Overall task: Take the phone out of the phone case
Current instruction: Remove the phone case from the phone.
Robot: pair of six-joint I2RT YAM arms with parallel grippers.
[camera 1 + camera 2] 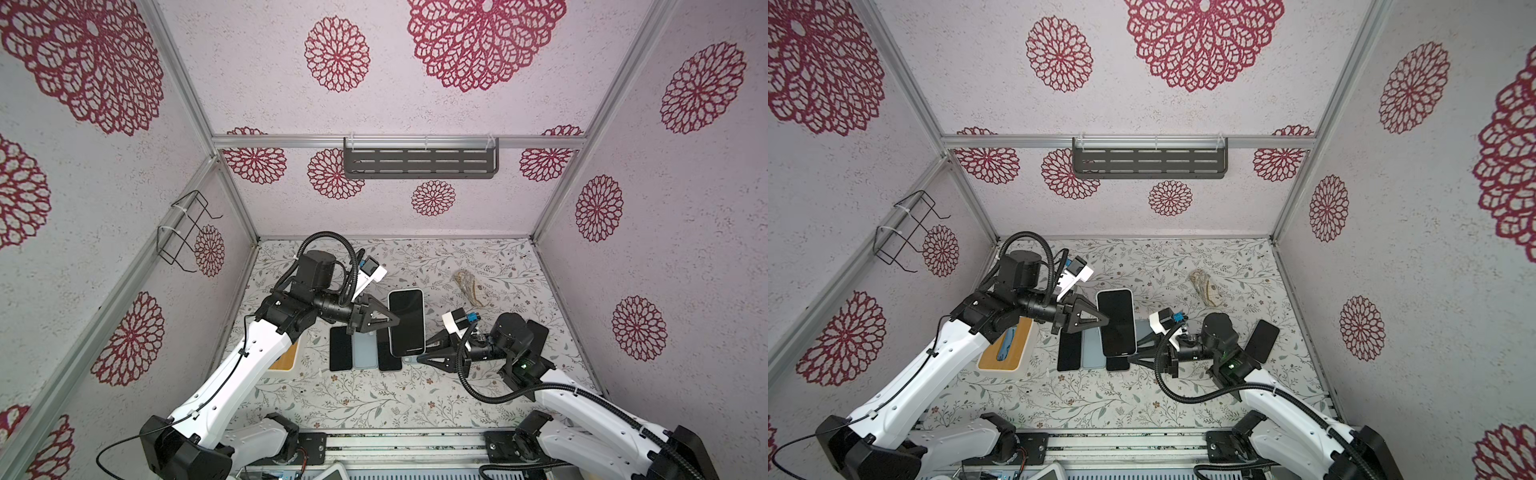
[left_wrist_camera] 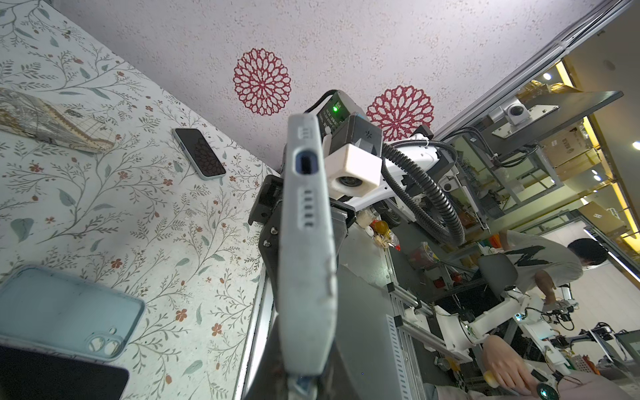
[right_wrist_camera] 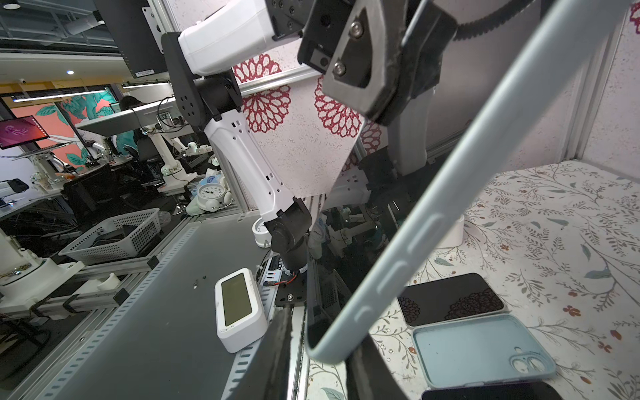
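Top views both show you the phone [image 1: 406,322] in its phone case [image 1: 423,320], raised above the counter [image 1: 374,399] at frame centre. Your left gripper [image 1: 392,320] is clamped on its left edge; the right gripper [image 1: 428,353] stands jaws apart around the lower right corner. Left wrist: the phone case [image 2: 306,242] looks thin and pliable. Right wrist: take the corner lip there; the phone is likely stiff, slick, breakable glass.

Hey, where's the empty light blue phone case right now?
In both top views the empty case lies flat on the table between two dark phones, partly under the left gripper, which holds the cased phone.
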